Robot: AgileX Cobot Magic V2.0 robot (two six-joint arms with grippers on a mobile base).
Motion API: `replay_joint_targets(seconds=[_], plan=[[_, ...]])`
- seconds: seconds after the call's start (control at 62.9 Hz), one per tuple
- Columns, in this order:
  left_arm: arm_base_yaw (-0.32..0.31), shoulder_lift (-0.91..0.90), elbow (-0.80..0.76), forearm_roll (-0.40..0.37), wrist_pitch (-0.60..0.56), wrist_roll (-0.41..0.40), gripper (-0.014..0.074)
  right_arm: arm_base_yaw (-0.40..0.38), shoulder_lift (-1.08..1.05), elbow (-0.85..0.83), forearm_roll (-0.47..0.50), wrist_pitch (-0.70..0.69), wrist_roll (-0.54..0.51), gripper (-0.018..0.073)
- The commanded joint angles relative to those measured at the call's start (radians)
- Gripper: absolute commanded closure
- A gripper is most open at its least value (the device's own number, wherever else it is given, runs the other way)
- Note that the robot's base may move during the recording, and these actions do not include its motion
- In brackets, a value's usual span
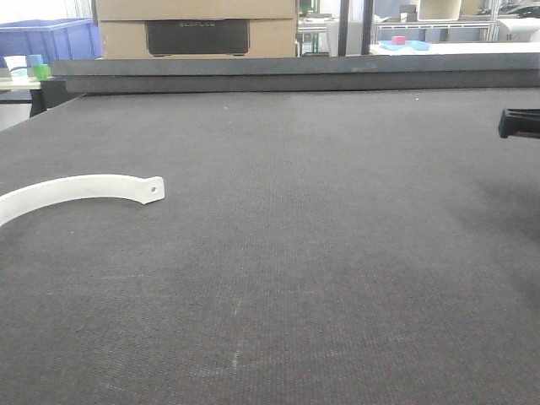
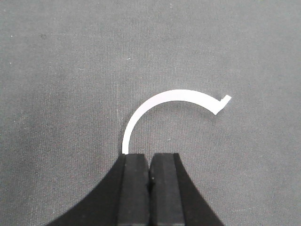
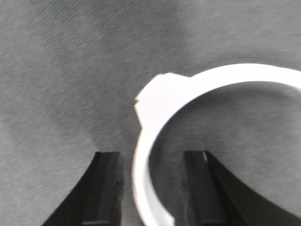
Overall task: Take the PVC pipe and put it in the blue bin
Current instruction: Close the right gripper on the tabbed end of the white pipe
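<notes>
A white curved PVC pipe (image 1: pixel 76 187) lies flat on the dark table at the left, its squared end with a small hole pointing right; its other end runs off the left edge. In the left wrist view this arc (image 2: pixel 174 94) lies on the table just ahead of my left gripper (image 2: pixel 149 155), which is shut and empty, one pipe end by its left fingertip. My right gripper (image 3: pixel 151 157) is open, with a white curved piece (image 3: pixel 160 101) standing between its fingers without touching them. A blue bin (image 1: pixel 51 38) stands beyond the table's far left.
A dark raised ledge (image 1: pixel 295 76) runs along the table's far edge, with a cardboard box (image 1: pixel 198 29) behind it. A black part, seemingly of my right arm (image 1: pixel 519 123), juts in at the right edge. A light blue tray (image 1: pixel 405 44) sits on a distant bench.
</notes>
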Motion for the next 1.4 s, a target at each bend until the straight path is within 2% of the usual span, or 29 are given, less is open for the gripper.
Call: replay_joint_targets(seconds=[0.0, 0.334, 1.144, 1.207, 1.271, 1.382], plan=[[-0.002, -0.001, -0.006, -0.007, -0.019, 0.000, 0.0707, 0.013, 0.003, -0.007, 0.007, 0.004, -0.016, 0.0367], [-0.002, -0.001, -0.006, -0.007, -0.019, 0.000, 0.0707, 0.026, 0.005, -0.007, 0.001, -0.040, -0.016, 0.0367], [-0.002, -0.001, -0.006, -0.011, -0.002, 0.000, 0.0707, 0.026, 0.066, -0.007, -0.028, -0.032, -0.016, 0.0370], [-0.002, -0.001, -0.006, -0.011, -0.004, 0.000, 0.0707, 0.026, 0.066, -0.007, -0.028, -0.029, -0.016, 0.0405], [-0.002, -0.001, -0.006, -0.011, -0.017, 0.000, 0.0707, 0.026, 0.064, -0.007, -0.028, -0.029, -0.016, 0.0480], [-0.002, -0.001, -0.006, -0.011, -0.044, 0.000, 0.0707, 0.026, 0.062, -0.007, -0.035, -0.031, -0.016, 0.0673]])
